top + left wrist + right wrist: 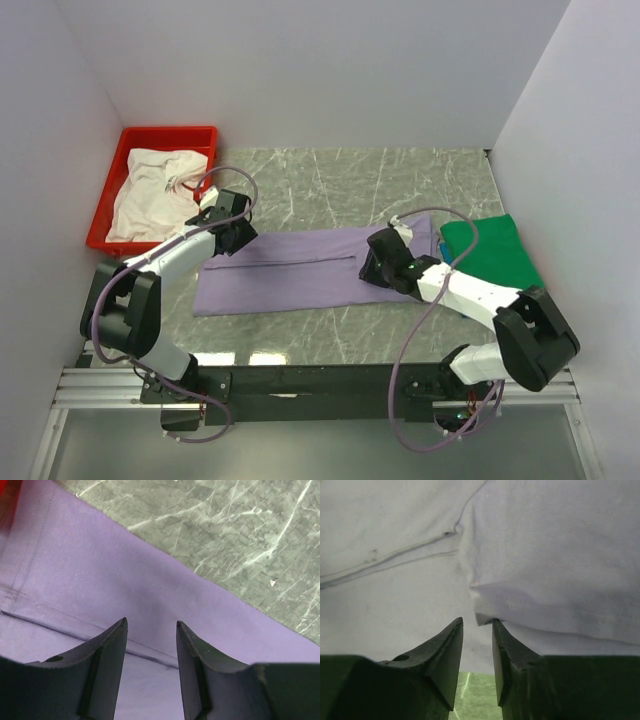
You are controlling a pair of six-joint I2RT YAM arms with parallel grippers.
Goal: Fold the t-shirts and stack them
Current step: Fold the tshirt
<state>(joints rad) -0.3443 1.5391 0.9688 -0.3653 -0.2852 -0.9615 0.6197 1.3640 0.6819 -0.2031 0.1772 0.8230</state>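
Observation:
A pale lavender t-shirt [290, 270] lies flat on the marble table, folded into a long band. My left gripper [233, 243] hovers over its left end, open, nothing between its fingers [151, 625]; the cloth [100, 570] and a seam show below. My right gripper [370, 266] is at the shirt's right end, jaws a little apart [477, 622]. A folded sleeve edge [545, 580] ends right at its right fingertip, not pinched. A green t-shirt [495, 250] lies folded at the right. A white t-shirt [155, 190] is crumpled in the tray.
The red plastic tray [170, 133] stands at the back left against the wall. White walls close in the table on three sides. Bare marble [360, 180] lies behind the lavender shirt, and a strip of it [330, 335] in front.

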